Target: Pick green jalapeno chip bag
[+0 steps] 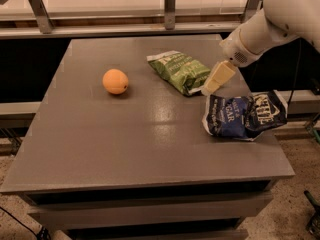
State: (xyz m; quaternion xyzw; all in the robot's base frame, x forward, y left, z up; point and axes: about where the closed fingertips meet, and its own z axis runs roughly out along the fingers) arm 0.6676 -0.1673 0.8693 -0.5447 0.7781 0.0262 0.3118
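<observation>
On the grey bench [125,149], camera view: the green chip bag [177,70] lies flat toward the far right, its long side running diagonally, with nothing lifted off the surface. The tool [214,81], a cream-coloured end on the white arm [270,24], reaches in from the upper right and hangs tilted just beside the bag's near right corner, close to touching it. How far open the tool is cannot be told from this angle, and it appears to have hold of nothing. A dark blue bag [245,116] lies crumpled just in front of and to the right of the tool, near the bench's right edge. An orange ball [115,81] sits well apart to the left.

Risks from here (judged, not observed): the tool stands at the very edge of the green bag, so a close there may catch only a thin fold of glossy film, which could slip out on lifting. A descent that lands on the corner may push the bag away across the smooth bench instead of gripping it. A drift toward the front could snag the blue bag, the wrong item.
</observation>
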